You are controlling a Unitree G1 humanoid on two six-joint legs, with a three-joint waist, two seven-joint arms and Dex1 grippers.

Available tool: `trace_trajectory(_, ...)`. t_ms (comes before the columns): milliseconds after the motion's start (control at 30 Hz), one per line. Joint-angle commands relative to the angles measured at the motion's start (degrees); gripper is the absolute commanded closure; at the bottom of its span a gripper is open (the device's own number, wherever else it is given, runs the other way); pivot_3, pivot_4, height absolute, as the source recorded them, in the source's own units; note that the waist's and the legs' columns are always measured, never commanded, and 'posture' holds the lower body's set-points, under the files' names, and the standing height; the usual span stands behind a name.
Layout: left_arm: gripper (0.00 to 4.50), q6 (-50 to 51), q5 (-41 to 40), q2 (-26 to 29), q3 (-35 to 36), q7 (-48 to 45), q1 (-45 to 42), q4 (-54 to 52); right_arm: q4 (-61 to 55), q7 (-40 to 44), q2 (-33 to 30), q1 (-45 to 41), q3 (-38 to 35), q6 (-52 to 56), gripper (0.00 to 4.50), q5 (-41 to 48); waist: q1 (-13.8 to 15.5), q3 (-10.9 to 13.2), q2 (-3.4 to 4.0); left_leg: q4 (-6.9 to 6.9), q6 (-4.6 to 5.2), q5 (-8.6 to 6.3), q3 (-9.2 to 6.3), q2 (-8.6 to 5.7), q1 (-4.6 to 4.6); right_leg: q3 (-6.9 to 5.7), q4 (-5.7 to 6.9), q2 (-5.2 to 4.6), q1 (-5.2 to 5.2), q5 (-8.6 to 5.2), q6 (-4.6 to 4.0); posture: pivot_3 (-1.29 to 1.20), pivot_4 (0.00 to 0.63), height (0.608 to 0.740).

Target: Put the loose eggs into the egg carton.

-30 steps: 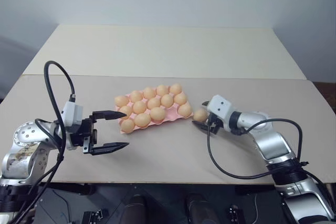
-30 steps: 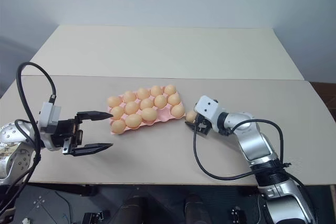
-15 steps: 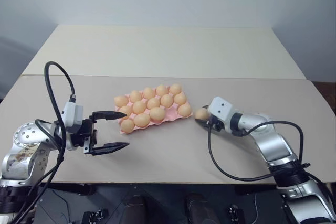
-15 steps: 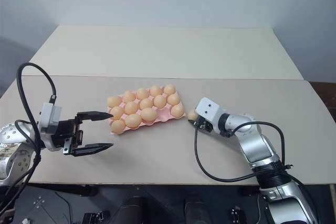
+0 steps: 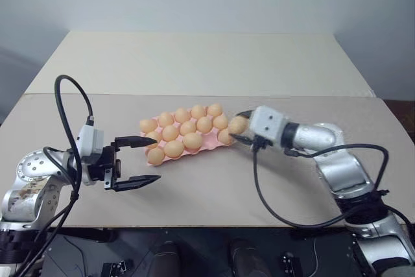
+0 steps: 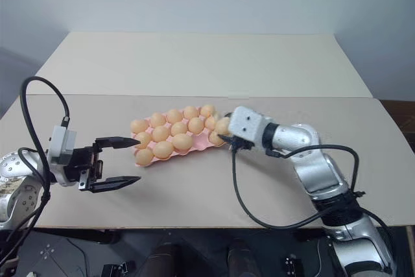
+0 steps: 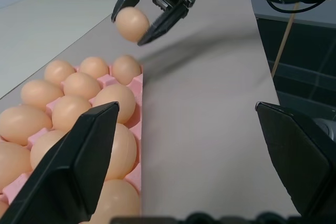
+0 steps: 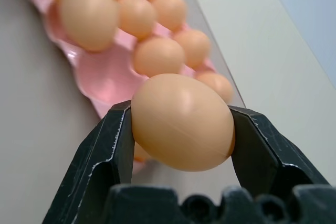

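The pink egg carton (image 5: 209, 147) lies mid-table, with several tan eggs in its cups. My right gripper (image 5: 237, 129) is shut on one loose egg (image 8: 181, 121) and holds it off the table, just above the carton's right end. Seen from the left wrist, that egg (image 7: 132, 23) hangs between the black fingers over the carton's corner. A bare pink cup (image 8: 107, 74) shows just beyond the held egg. My left gripper (image 5: 155, 159) stands open and empty at the carton's left end, close to the nearest eggs.
A second pale table top (image 5: 207, 63) adjoins at the back along a seam. A black cable (image 5: 259, 186) loops from my right wrist over the bare table in front. The table's front edge runs close below both arms.
My right gripper shut on the egg lying on the table right of the carton, then lifted it and carried it left over the carton's end. The left arm kept still.
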Motion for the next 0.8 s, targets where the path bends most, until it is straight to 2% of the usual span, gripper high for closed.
trace_trajectory(33, 0.0, 0.04, -0.48, 0.85, 1.26, 0.39, -0.62, -0.98, 3.29, -0.09, 1.5, -2.94, 2.43, -7.24, 1.85, -3.25, 0.06, 0.0, 0.0, 0.0, 0.0, 0.0, 0.01, -0.01, 0.0, 0.0, 0.0, -0.01, 0.0, 0.0, 0.0, 0.0, 0.15, 0.74)
trace_trajectory(333, 0.0, 0.27, -0.92, 0.89, 2.1, 1.5, 1.35, -2.66, 11.88, 2.35, 6.27, -7.66, 5.55, -16.68, 1.85, -5.01, -0.22, 0.0, 0.0, 0.0, 0.0, 0.0, -0.01, 0.01, 0.0, -0.01, 0.03, 0.0, -0.02, 0.0, 0.0, 0.0, 0.15, 0.74)
trace_trajectory(433, 0.0, 0.28, -0.99, 0.89, 2.32, 1.82, 1.89, -3.09, 14.16, 2.73, 6.88, -8.46, 5.61, -18.67, 1.06, -5.69, -0.32, 0.0, 0.0, 0.0, 0.0, 0.0, 0.0, 0.01, 0.0, -0.01, 0.04, 0.0, -0.02, 0.0, 0.0, 0.0, 0.15, 0.74)
trace_trajectory(533, 0.0, 0.27, -1.08, 0.94, 2.55, 2.02, 2.44, -3.46, 15.58, 3.03, 7.13, -9.21, 5.49, -19.87, 0.03, -6.02, -0.42, 0.0, 0.0, 0.0, 0.0, 0.0, -0.01, 0.01, 0.01, -0.02, 0.05, 0.0, -0.03, 0.0, -0.01, 0.0, 0.15, 0.74)
trace_trajectory(800, 0.0, 0.18, -1.11, 0.98, 2.68, 2.08, 2.68, -3.4, 14.52, 3.55, 6.12, -8.61, 4.14, -19.11, 0.03, -5.95, -0.5, 0.0, 0.01, 0.0, 0.0, 0.0, -0.01, 0.01, 0.01, -0.02, 0.06, 0.0, -0.03, 0.0, -0.01, 0.0, 0.15, 0.74)
